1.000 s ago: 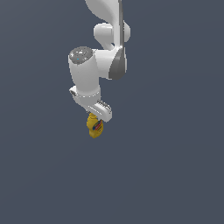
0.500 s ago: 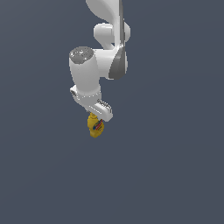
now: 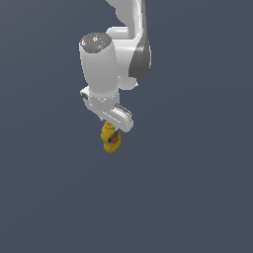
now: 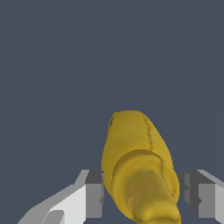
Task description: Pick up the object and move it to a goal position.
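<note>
everywhere behind the arm was only a flat dark grey-blue background. the white arm (image 3: 111, 69) hung from above, and the gripper (image 3: 114, 123) was pinching the yellow bottle (image 3: 111, 139) between its two fingers (image 4: 94, 194). the bottle hung just under the gripper, its long axis nearly vertical, nozzle cap toward the wrist, base pointing down.

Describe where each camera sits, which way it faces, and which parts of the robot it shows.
Exterior view: off the arm, looking at the white arm with the yellow bottle just below its gripper against a plain grey ground.
Wrist view: on the wrist, looking along the gripper; two fingers flank the bottle, nozzle end nearest the camera.
Shared: bottle and gripper.
</note>
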Tool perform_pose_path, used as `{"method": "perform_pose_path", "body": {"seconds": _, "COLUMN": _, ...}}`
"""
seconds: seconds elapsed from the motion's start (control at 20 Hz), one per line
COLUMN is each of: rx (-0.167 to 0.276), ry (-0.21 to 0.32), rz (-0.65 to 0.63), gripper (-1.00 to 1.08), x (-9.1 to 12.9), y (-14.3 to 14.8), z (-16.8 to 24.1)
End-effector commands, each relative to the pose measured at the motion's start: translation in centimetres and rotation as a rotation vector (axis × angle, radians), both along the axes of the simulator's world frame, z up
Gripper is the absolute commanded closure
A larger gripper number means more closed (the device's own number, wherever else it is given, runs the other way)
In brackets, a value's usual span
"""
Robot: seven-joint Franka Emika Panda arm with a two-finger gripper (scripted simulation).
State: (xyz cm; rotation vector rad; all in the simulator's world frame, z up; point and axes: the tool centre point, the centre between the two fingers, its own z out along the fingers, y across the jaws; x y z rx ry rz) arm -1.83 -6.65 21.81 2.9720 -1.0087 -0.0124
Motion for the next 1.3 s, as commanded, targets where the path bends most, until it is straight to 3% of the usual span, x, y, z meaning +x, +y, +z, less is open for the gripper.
{"method": "perform_pose_path", "body": {"seconds": 0.0, "rx": -0.001, "ry": -0.009, "rz": 0.0, "gripper": 1.08, "x": 0.6, "y": 0.8, "z": 2.4}}
{"method": "perform_pose_path", "body": {"seconds": 0.7, "rx": -0.001, "ry": -0.009, "rz": 0.0, "gripper": 1.08, "x": 3.4, "y": 6.4, "z": 15.5}}
{"method": "perform_pose_path", "body": {"seconds": 1.25, "rx": 0.0, "ry": -0.009, "rz": 0.0, "gripper": 1.08, "x": 5.2, "y": 9.4, "z": 22.7}}
